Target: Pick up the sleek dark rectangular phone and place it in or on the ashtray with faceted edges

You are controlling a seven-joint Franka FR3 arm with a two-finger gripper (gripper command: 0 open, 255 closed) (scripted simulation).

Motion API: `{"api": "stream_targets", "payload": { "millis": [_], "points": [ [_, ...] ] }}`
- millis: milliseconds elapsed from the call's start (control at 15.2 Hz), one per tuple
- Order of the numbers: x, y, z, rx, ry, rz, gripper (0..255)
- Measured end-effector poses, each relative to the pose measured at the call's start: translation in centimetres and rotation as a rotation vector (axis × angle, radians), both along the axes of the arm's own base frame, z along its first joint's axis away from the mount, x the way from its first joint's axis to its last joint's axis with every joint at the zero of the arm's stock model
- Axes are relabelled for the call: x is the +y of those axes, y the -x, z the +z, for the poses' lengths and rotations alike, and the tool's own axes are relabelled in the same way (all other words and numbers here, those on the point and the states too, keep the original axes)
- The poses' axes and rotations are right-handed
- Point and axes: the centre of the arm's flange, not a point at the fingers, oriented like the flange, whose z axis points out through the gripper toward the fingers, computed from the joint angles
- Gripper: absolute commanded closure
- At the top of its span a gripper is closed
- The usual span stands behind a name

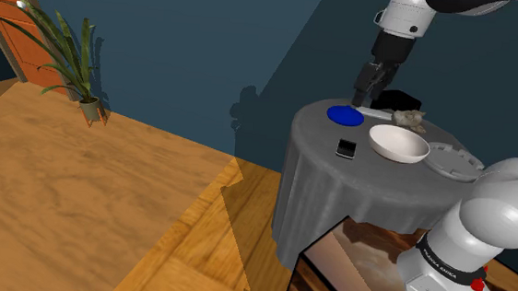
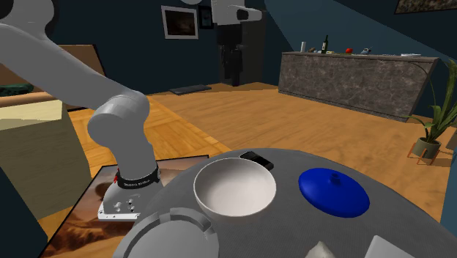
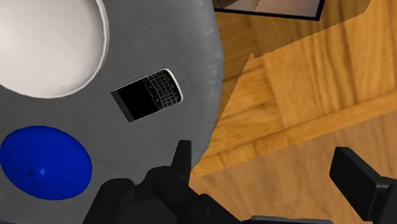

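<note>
- The claw (image 1: 366, 93) (image 3: 264, 153) hangs above the round table (image 1: 338, 186), over its front edge in the shoulder view, clear of everything on it.
- Its two black fingers (image 3: 182, 156) stand wide apart with nothing clasped. In the wrist view, the table's edge and the wooden floor (image 3: 299, 83) show between them.
- The phone (image 1: 346, 148) (image 2: 256, 159) (image 3: 147, 95) lies flat on the grey cloth with its face up. It has a dark screen, a small keypad and a pale rim.
- It sits close to the table's edge, near the white bowl (image 1: 399, 143) (image 2: 234, 188) (image 3: 48, 44) and touching nothing.
- In the wrist view the phone lies ahead of the fingers and is not between them.
- A blue disc with a small knob (image 1: 344, 115) (image 2: 333, 192) (image 3: 43, 162) rests on the table near the phone. It is beside the bowl and apart from both.
- The ashtray (image 1: 455, 163) (image 2: 170, 233) is pale grey with a notched rim. It sits just beside the bowl on the side away from the phone, towards the arm's stand (image 1: 443, 280).
- A small crumpled pale object (image 1: 409, 115) lies at the table's back, behind the bowl in the shoulder view.
- A potted plant (image 1: 82, 65) stands on the floor by the blue wall, well apart from the table.
</note>
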Motion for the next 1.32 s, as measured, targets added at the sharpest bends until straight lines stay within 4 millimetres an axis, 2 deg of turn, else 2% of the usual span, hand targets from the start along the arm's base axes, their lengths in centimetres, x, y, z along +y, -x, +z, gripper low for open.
{"api": "stream_targets", "payload": {
  "millis": [66, 198, 792, 1188, 1320],
  "points": [
    [0.0, 0.0, 0.0, 0.0, 0.0, 0.0, 0],
    [-0.5, -0.8, -1.2, 0.007, -0.002, -0.064, 0],
    [-6.0, -5.7, -10.5, 0.056, -0.02, -0.53, 0],
    [-10.9, -6.7, -16.6, 0.089, -0.033, -0.852, 0],
    [-11.8, -6.5, -18.5, 0.098, -0.037, -0.95, 0]
  ]
}}
